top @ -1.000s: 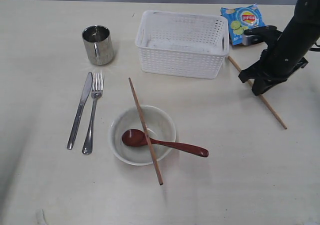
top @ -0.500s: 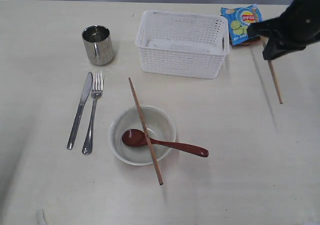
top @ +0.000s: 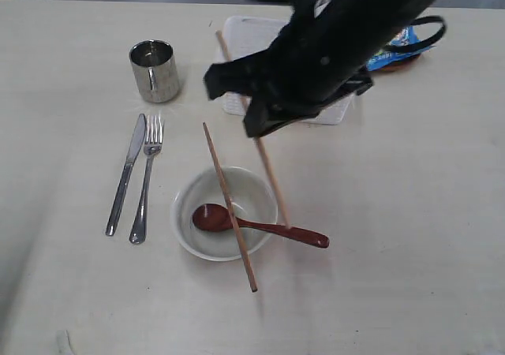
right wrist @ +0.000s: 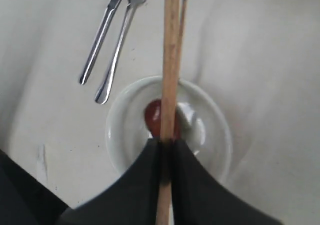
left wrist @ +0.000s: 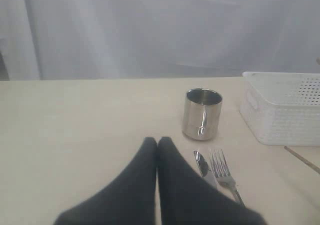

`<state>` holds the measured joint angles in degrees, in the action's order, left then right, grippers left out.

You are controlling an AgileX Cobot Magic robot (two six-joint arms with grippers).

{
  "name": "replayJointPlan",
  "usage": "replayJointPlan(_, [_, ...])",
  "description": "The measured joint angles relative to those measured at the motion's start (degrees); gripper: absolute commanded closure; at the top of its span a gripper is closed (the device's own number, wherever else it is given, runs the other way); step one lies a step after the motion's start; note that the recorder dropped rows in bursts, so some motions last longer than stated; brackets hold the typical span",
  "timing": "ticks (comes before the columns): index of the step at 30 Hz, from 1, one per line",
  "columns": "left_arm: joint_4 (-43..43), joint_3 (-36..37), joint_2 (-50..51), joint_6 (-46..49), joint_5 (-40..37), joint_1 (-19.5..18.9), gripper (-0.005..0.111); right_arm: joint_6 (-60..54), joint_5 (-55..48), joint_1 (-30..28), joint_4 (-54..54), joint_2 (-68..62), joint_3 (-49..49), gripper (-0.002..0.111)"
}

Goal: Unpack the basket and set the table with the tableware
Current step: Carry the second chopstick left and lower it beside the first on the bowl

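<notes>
My right gripper (top: 256,130) reaches across over the white basket (top: 246,30), shut on one wooden chopstick (top: 273,185). The stick's low end hangs by the white bowl (top: 188,205). The right wrist view shows the jaws closed on that chopstick (right wrist: 171,60) above the bowl (right wrist: 116,135). The red-brown spoon (top: 264,228) lies in the bowl, and the other chopstick (top: 229,205) lies across its rim. The steel cup (top: 155,71), knife (top: 126,173) and fork (top: 146,181) sit at the left. My left gripper (left wrist: 157,141) is shut and empty, well away from the cup (left wrist: 202,114).
The blue snack bag (top: 406,38) lies behind the arm at the back right, with a brown plate's edge (top: 398,61) showing beneath it. My right arm hides most of the basket. Pale tabletop (top: 410,213) stretches to the right of the bowl.
My right arm swung from the far right by the snack bag, across the basket, to above the bowl, carrying the chopstick with it. Everything else stayed put.
</notes>
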<state>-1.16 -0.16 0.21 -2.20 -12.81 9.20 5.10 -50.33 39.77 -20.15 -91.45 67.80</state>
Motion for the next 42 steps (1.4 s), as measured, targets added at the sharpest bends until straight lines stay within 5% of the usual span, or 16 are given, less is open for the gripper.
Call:
replayJointPlan(11, [0.00, 0.00, 0.00, 0.00, 0.00, 0.00, 0.107, 4.18, 3.59, 7.25, -4.15, -9.93, 0.00, 0.109])
replayJointPlan(42, [0.00, 0.00, 0.00, 0.00, 0.00, 0.00, 0.107, 6.57, 3.24, 2.10, 1.85, -9.60, -1.61, 0.109])
